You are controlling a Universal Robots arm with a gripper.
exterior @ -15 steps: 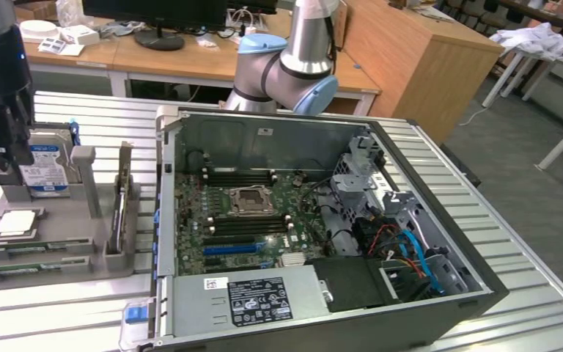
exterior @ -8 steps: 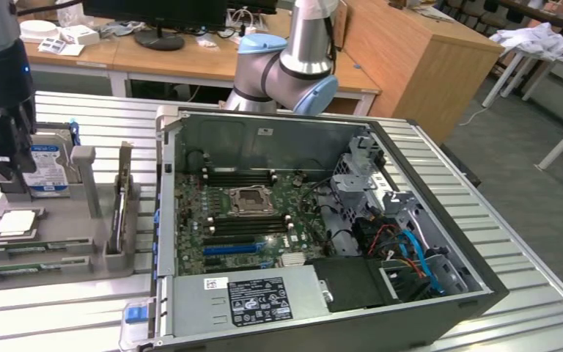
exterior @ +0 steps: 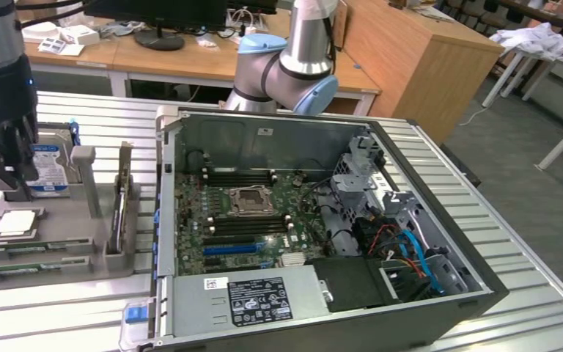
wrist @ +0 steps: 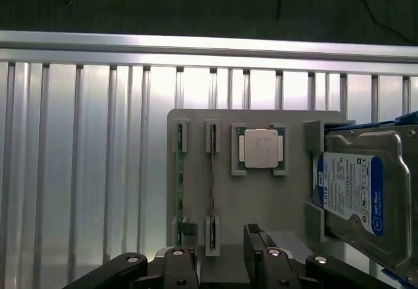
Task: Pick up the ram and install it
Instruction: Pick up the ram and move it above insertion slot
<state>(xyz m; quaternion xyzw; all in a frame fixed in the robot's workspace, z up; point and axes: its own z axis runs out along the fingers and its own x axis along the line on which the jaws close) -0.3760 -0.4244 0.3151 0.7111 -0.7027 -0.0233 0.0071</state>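
Gripper point(wrist: 222, 242) is partly open and empty, hovering over the gray fixture point(wrist: 261, 197). Its jaws look lined up astride the ram point(wrist: 212, 184), which stands on edge in its slots, probably so the faces can be pinched. Clearance is tight: a second stick point(wrist: 179, 184) and the CPU point(wrist: 260, 151) flank it, with the hard drive point(wrist: 353, 191) beyond. The open PC case point(exterior: 428, 323) sits beside the fixture.

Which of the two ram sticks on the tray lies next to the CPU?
The stick right beside the CPU. The other stick sits one slot further away, along the tray's outer edge.
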